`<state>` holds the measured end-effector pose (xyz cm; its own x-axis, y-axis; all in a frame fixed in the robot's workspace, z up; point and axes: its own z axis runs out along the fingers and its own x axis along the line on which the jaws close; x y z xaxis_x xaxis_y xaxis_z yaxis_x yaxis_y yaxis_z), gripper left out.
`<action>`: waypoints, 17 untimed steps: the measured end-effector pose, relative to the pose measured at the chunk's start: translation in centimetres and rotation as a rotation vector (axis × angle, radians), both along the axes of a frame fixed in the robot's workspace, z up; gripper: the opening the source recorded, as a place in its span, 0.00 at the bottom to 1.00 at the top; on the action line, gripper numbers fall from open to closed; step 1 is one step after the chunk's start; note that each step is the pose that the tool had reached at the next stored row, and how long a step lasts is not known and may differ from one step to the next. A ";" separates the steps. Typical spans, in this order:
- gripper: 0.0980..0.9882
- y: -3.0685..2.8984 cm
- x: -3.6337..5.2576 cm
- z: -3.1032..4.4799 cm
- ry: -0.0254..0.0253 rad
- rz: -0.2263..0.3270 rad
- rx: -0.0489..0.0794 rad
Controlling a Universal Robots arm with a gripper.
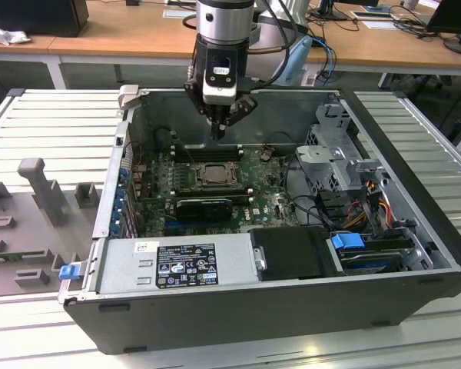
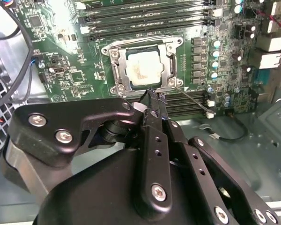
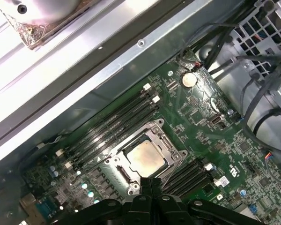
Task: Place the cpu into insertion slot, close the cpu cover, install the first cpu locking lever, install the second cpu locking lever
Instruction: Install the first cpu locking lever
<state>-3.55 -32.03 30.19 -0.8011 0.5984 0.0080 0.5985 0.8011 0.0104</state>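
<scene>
The cpu (image 2: 143, 68) is a pale silver-beige square lying flat in the insertion slot (image 2: 166, 65) on the green motherboard. The grey cpu cover (image 2: 118, 70) lies down around the chip as a frame. A thin metal locking lever (image 2: 193, 99) sticks out sideways from one socket corner. My gripper (image 2: 152, 95) is shut, its black fingertips pressed together just off the socket's edge near that corner, with nothing visible between them. In the first wrist view the cpu (image 3: 145, 157) sits just beyond the gripper (image 3: 152, 183). In the exterior view the gripper (image 1: 221, 132) hangs above the cpu (image 1: 213, 174).
Long black memory slots (image 2: 145, 18) flank the socket. A long black ridged card (image 1: 205, 206) lies nearer the power supply (image 1: 177, 265). A drive cage (image 1: 338, 154) with cables fills the case on the exterior view's right. The case walls (image 1: 111, 177) enclose the board.
</scene>
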 end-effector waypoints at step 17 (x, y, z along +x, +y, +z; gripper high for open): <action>0.01 0.00 0.00 0.00 0.0000 0.160 0.000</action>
<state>-3.54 -32.03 30.19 -0.8861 0.4633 0.0080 0.4634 0.8861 0.0104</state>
